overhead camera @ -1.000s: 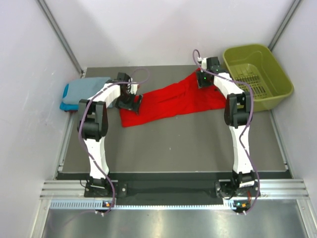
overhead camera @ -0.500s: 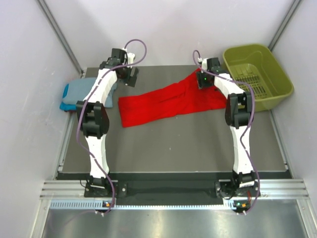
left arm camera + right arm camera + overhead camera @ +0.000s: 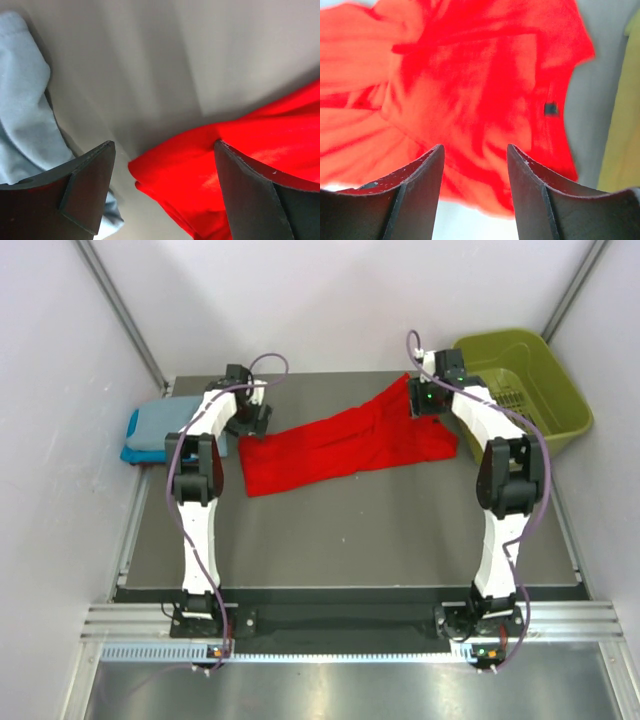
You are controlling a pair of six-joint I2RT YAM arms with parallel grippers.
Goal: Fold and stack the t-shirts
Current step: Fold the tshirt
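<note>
Red cloth, limp and light: I expect sagging, so I'd pinch corners. The red t-shirt [image 3: 340,445] lies spread on the surface [image 3: 350,530]. The left tool [image 3: 162,150] hangs released over its left corner and the right tool [image 3: 475,150] released above its basket-side end. The top view shows the grey-blue t-shirt [image 3: 175,420] folded on a turquoise t-shirt [image 3: 133,452].

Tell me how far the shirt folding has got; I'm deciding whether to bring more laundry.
Done, it seems: a grey-blue shirt lies folded on a turquoise shirt at the far left. In hand: the red shirt lies rumpled across the middle, with the left gripper open over its left corner and the right gripper open above its other end, neither gripping. Left: fold the red shirt and stack it on that pile.
</note>
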